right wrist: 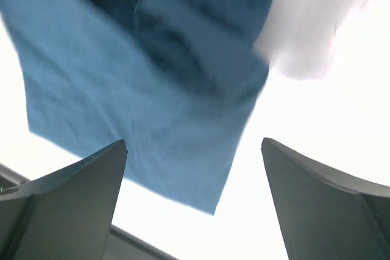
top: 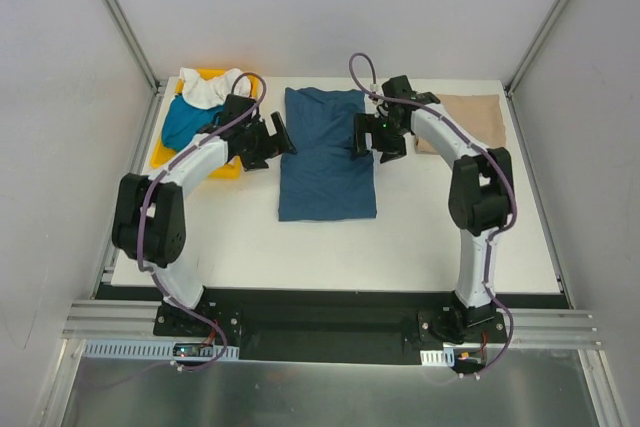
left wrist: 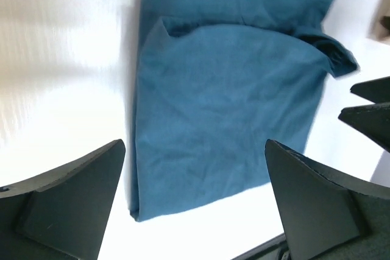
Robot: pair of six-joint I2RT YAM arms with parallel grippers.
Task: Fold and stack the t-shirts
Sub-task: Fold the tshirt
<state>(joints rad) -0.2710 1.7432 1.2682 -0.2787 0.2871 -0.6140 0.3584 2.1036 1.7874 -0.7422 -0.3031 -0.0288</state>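
Observation:
A dark navy blue t-shirt [top: 328, 155] lies folded into a long rectangle in the middle of the table. My left gripper [top: 280, 136] hovers at its left edge and my right gripper [top: 362, 135] at its right edge, both open and holding nothing. The left wrist view shows the shirt [left wrist: 231, 89] flat below the open gripper [left wrist: 195, 144], with a folded flap across its far part. In the right wrist view a corner of the shirt [right wrist: 140, 89] lies under the open gripper [right wrist: 194, 143]. A beige-tan t-shirt [top: 462, 121] lies folded at the back right.
A yellow tray [top: 226, 170] at the back left holds a crumpled teal t-shirt [top: 183, 125] and a white t-shirt [top: 205, 87]. Grey walls and metal posts enclose the white table [top: 420, 237]. The right gripper's fingers [left wrist: 372, 111] show at the left wrist view's right edge.

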